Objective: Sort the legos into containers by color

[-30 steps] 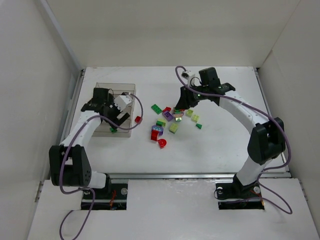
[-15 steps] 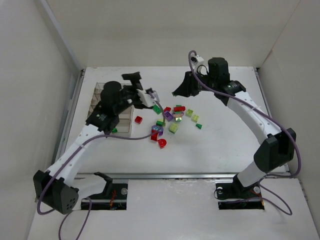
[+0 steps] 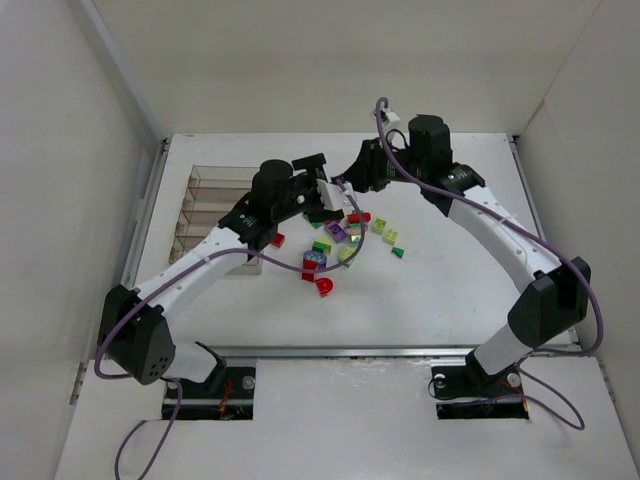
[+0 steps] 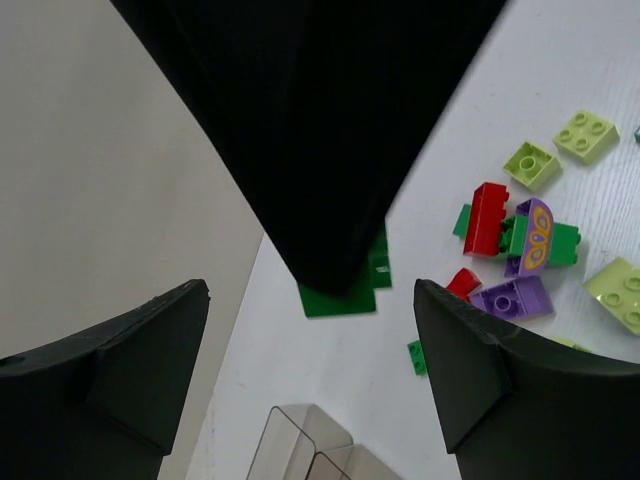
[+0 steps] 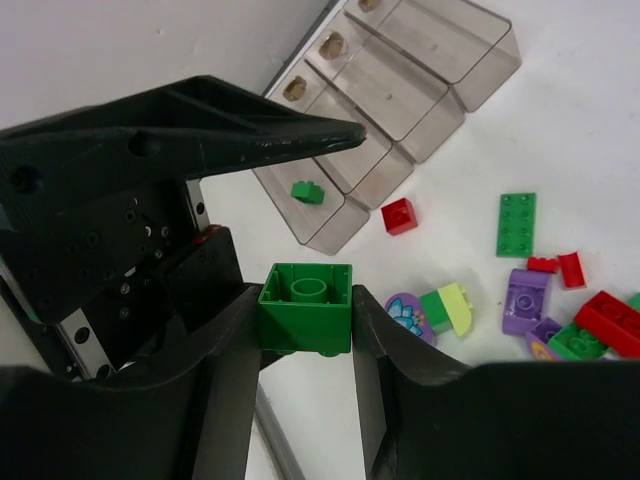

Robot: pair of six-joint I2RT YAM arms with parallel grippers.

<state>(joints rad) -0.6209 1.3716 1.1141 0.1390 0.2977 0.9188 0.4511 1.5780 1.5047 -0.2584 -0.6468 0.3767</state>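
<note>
Both wrist views show right tool (image 5: 305,325) clamping green brick (image 5: 306,298).

You are looking at a white table (image 3: 450,300) boxed in by plain white panels: a left wall (image 3: 60,200), a back wall (image 3: 330,60) and a right wall (image 3: 600,150). A metal rail (image 3: 380,350) runs along its near edge. The light is even and the shadows are soft.

No legible text or labels anywhere.
</note>
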